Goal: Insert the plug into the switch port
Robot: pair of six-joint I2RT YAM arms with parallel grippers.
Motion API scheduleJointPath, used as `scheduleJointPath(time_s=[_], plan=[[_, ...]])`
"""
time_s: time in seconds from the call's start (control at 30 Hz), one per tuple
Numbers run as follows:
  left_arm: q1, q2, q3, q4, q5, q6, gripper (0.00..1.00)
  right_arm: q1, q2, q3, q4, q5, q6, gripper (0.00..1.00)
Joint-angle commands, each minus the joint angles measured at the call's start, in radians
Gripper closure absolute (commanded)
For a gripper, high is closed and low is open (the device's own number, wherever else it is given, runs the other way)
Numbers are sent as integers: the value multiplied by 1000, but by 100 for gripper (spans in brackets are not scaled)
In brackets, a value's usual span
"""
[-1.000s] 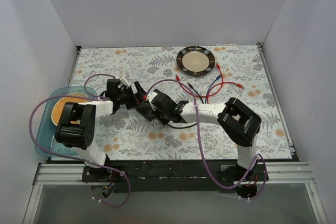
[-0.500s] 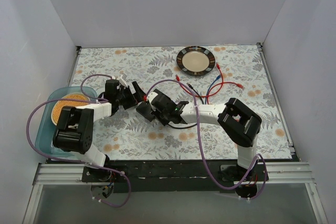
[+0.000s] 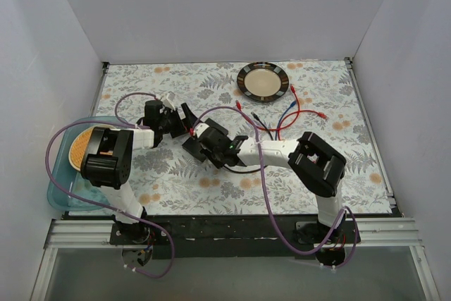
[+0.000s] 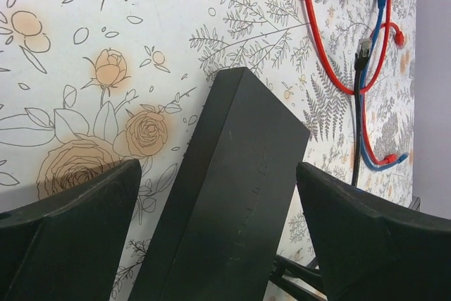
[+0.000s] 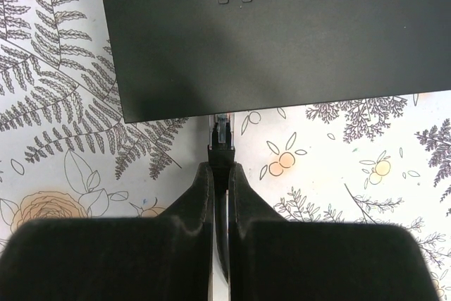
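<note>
Black and flat, the rectangular plastic switch box (image 5: 268, 33) with raised TP-LINK lettering fills the upper part of my right wrist view. Its near long edge runs across the middle of that frame. My right end effector (image 5: 221, 170) comes up from the bottom centre, jaws pinched narrow on the small clear plastic plug (image 5: 223, 132). The plug's tip meets the box's near edge, towards its left end. The sockets themselves face away from this camera, so I cannot tell whether the plug is seated in one.

In the left wrist view, my left end effector (image 4: 218, 181) stands wide, one finger at lower left and the other at lower right. The box runs up between them, with bare floral tabletop (image 4: 84, 47) showing on either side. Red and blue cables (image 4: 366, 68) lie at upper right.

Against the overhead picture from a second ago, the left end effector (image 3: 169, 118) has crept up the frame and its elbow has swung inward. The right end effector (image 3: 208, 139) has stayed in place, its jaws as tight as before.
</note>
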Motion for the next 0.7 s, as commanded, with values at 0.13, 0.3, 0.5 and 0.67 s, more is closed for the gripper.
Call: scheduleJointPath(time_s=[0.13, 0.3, 0.5, 0.67], plan=[[5, 1, -69, 48, 141, 39, 21, 2, 57, 21, -92, 22, 31, 99], [4, -35, -159, 125, 207, -9, 24, 0, 72, 49, -109, 29, 37, 99], [5, -22, -190, 160, 247, -43, 58, 0, 78, 60, -112, 25, 43, 99], [4, -13, -212, 201, 281, -70, 63, 0, 74, 54, -118, 26, 49, 99]])
